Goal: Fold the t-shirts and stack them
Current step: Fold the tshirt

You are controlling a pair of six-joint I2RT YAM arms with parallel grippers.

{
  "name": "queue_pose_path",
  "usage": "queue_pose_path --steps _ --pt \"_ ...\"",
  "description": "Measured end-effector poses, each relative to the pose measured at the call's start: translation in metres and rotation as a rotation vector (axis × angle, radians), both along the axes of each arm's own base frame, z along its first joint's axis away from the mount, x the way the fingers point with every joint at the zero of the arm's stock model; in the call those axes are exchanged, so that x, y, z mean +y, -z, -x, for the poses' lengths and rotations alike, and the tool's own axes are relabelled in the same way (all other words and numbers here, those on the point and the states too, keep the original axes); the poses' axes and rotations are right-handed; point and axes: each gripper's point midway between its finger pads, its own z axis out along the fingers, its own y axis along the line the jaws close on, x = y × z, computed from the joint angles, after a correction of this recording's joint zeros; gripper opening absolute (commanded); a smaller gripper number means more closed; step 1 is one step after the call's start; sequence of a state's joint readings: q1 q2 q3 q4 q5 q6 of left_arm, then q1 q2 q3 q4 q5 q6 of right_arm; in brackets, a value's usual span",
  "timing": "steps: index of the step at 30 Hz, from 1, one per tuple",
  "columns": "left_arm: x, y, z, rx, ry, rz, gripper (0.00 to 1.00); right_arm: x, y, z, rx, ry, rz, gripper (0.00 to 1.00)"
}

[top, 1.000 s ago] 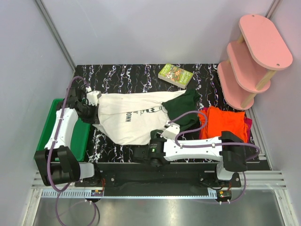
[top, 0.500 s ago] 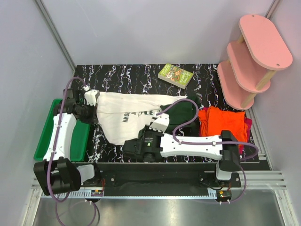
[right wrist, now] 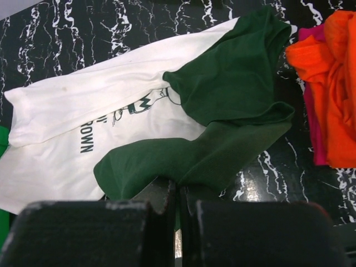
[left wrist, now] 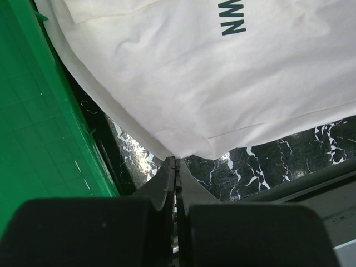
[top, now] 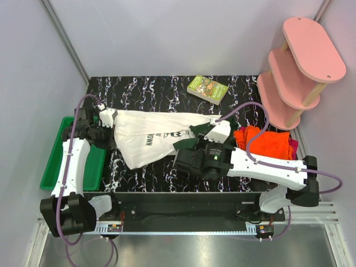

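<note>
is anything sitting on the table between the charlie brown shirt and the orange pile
Nothing visible: only bare black table separates the cream shirt, at its green sleeve, from the orange shirt. The book lies farther back, outside that gap.

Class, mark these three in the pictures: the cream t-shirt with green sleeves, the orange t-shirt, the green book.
cream t-shirt (top: 146, 132): top external view, on its printed cream body.
orange t-shirt (top: 270, 142): top external view, middle of the bunched cloth.
green book (top: 207, 89): top external view, centre of its cover.
</note>
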State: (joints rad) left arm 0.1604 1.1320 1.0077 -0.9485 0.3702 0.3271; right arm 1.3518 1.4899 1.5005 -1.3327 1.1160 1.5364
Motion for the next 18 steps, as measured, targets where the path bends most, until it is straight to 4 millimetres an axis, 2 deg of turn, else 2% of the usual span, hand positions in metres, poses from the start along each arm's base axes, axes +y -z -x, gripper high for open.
queue_pose_path --steps 11,18 --pt "-0.002 0.002 0.001 0.018 -0.031 0.020 0.00 -0.040 -0.010 -0.003 -0.001 0.040 -0.040 0.00" --pt "-0.002 0.004 0.000 0.034 -0.053 0.034 0.00 -0.055 -0.019 -0.009 -0.010 0.064 -0.047 0.00"
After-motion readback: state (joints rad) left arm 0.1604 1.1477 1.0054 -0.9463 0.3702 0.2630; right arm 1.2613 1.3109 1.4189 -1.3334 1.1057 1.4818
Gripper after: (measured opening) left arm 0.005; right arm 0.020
